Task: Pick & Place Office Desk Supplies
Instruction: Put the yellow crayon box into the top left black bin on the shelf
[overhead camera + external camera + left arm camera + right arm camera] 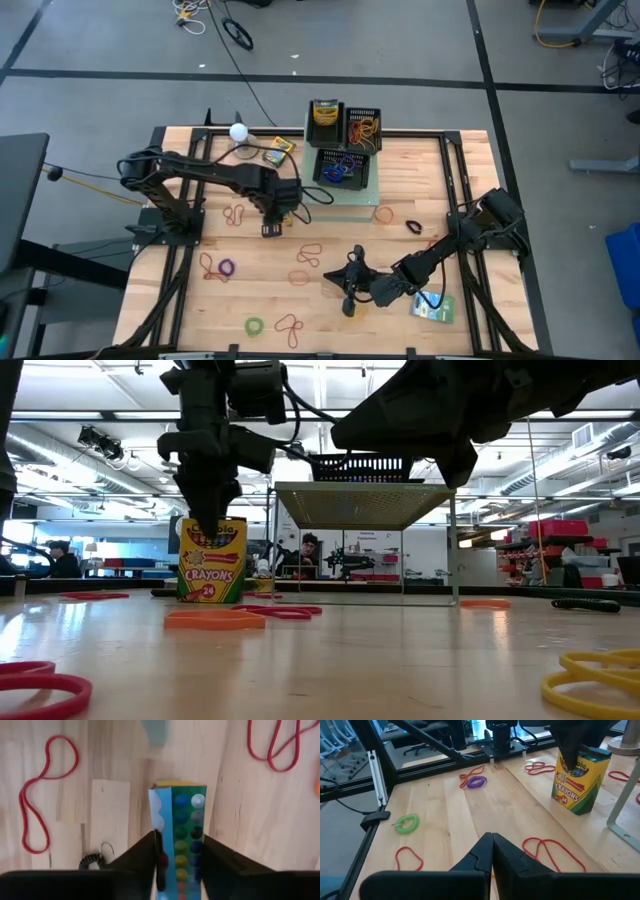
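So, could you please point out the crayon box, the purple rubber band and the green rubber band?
crayon box [211,565]: low view, front label.
purple rubber band [476,782]: right wrist view, loop's middle.
green rubber band [407,823]: right wrist view, coil's rim.

The left arm reaches toward the table's middle, wrist bent down, its left gripper [272,229] pointing straight down with fingers [142,855] set apart. The right arm lies low near the front edge, its right gripper [347,300] closed tight.

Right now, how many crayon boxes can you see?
3. One crayon box stands upright between the left arm's jaws; one sits in the black basket; one lies beside the white ball. Others may be hidden.
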### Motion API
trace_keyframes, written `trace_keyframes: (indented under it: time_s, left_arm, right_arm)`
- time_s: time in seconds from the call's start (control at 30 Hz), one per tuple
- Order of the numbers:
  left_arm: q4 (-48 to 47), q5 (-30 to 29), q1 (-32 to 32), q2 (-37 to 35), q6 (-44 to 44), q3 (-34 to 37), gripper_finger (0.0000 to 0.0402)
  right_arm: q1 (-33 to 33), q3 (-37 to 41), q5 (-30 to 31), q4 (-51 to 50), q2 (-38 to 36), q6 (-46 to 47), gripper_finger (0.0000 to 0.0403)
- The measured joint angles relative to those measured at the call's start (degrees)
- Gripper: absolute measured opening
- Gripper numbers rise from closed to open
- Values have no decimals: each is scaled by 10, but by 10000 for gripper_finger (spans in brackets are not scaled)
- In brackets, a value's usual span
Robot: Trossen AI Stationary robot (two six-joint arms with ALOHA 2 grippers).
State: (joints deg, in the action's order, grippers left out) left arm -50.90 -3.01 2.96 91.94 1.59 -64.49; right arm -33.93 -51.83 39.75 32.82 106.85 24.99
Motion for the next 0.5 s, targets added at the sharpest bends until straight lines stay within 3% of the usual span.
trace_keyframes:
  time_s: [0.13,0.37,0.5]
  left_arm:
    - [-36,0,0,-12,-18,0,85]
    - [-119,0,18,-107,-44,-3,90]
    - [-169,-23,46,-173,-66,-41,94]
  right_arm:
    - [0,0,0,0,0,0,13]
    - [0,0,-13,0,0,-3,13]
    - [10,0,-38,-1,0,-7,13]
